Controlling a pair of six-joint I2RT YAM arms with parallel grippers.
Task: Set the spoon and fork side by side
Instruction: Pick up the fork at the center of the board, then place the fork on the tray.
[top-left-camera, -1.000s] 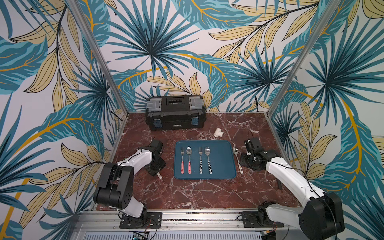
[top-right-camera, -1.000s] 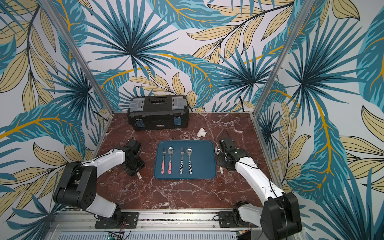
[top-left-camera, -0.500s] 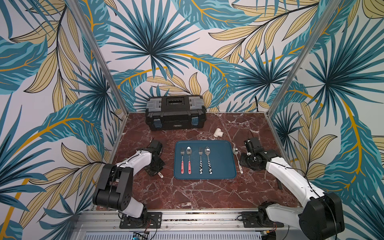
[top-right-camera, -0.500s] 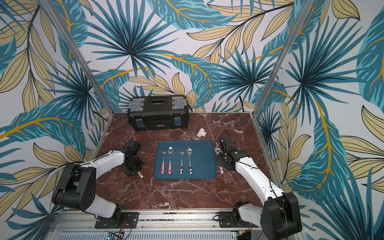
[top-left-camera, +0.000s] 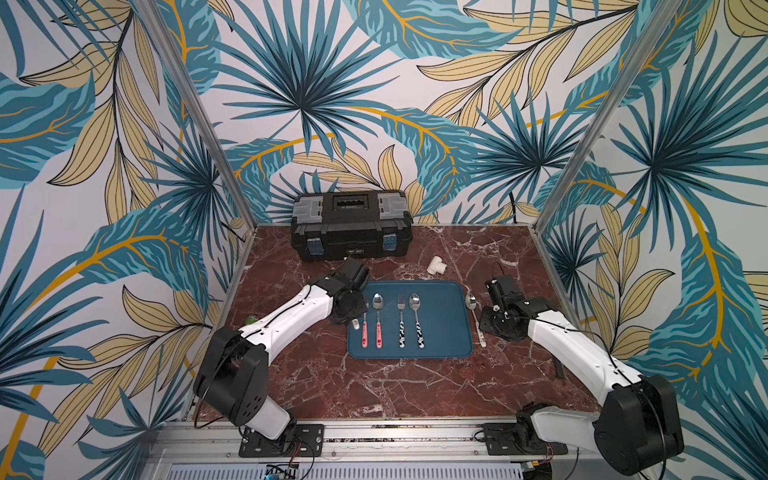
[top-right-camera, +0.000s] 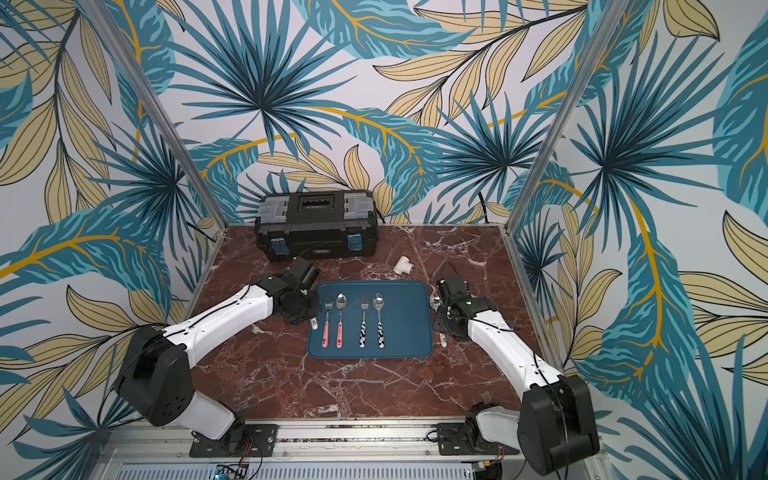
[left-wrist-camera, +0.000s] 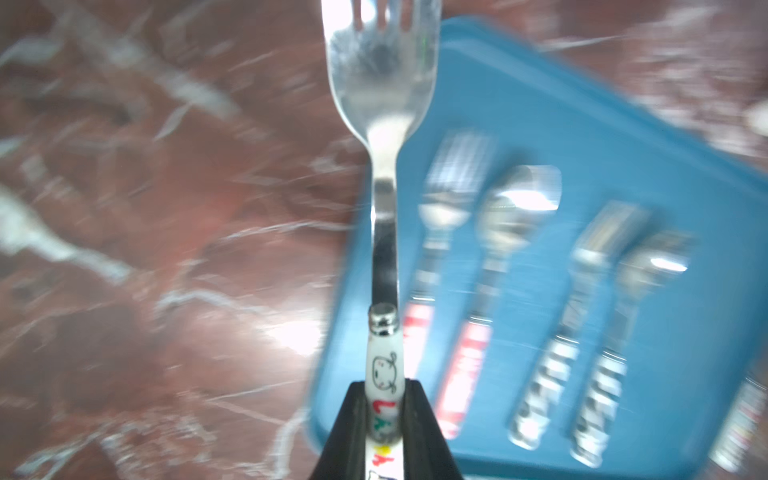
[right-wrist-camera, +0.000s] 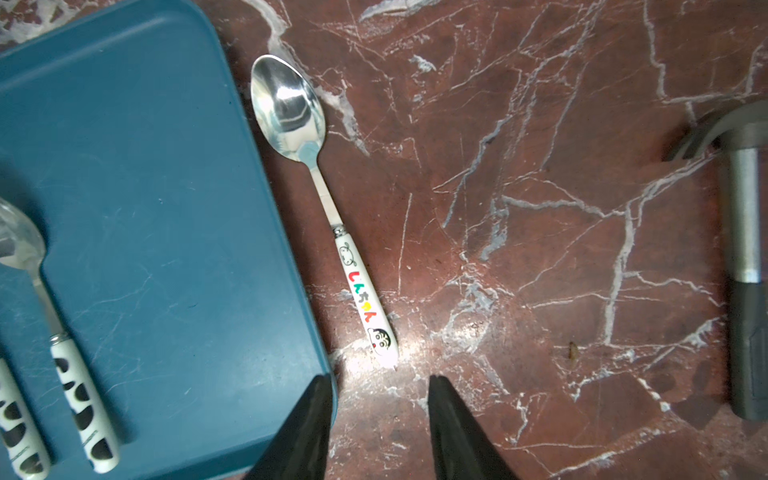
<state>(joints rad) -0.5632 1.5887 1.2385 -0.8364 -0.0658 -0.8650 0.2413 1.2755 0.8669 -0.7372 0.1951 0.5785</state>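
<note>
Since both pieces are thin steel w/ glazed white cartoon handles, they look light and stiff but slick, and the handle glaze seems chip-prone if dropped on stone. The left gripper (left-wrist-camera: 383, 419) is pinched tight on the fork (left-wrist-camera: 384, 174), holding the handle near its metal collar, tines pointing away from the wrist cam; probably a fair hold, though a long lever past the pads could let it pivot. The fork sits off the marble, just beside the near-left edge of the blue tray (top-left-camera: 444, 316). The spoon (right-wrist-camera: 328, 216) lies flat on the marble table (right-wrist-camera: 540, 208), bowl up, just beside the tray's other edge but not on it. The right gripper (right-wrist-camera: 380, 415) hovers w/ jaws apart and empty, fingertips close to the handle's end. Best hold is likely mid-handle, where it's widest; a flat-lying handle gives little to bite on.

Hard to read: the left wrist view is motion-blurred, so the two cutlery pairs already on the tray smear. In both top views the left arm's wrist covers nearly all of the held fork. The spoon doesn't touch the tray rim. A hammer (right-wrist-camera: 748, 257) is cut off at frame edge.
</note>
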